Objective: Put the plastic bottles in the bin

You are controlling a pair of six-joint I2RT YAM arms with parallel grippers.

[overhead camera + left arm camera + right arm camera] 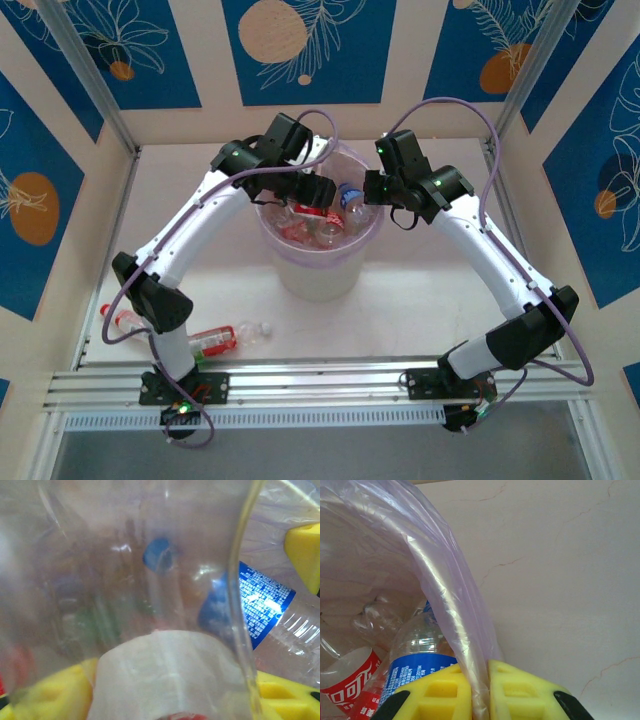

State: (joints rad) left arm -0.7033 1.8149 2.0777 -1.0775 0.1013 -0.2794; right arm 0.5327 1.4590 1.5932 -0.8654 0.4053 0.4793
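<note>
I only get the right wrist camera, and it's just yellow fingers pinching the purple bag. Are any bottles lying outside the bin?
Observer: Yes. The top view shows two on the table near the left arm's base: a red-capped bottle and a red-labelled bottle.
Child: Where's the other gripper?
Observer: The left gripper is above the bin, over the pile of bottles inside it.
Child: Is it holding something?
Observer: Its wrist camera shows a clear bottle sitting between its yellow fingers.
</note>
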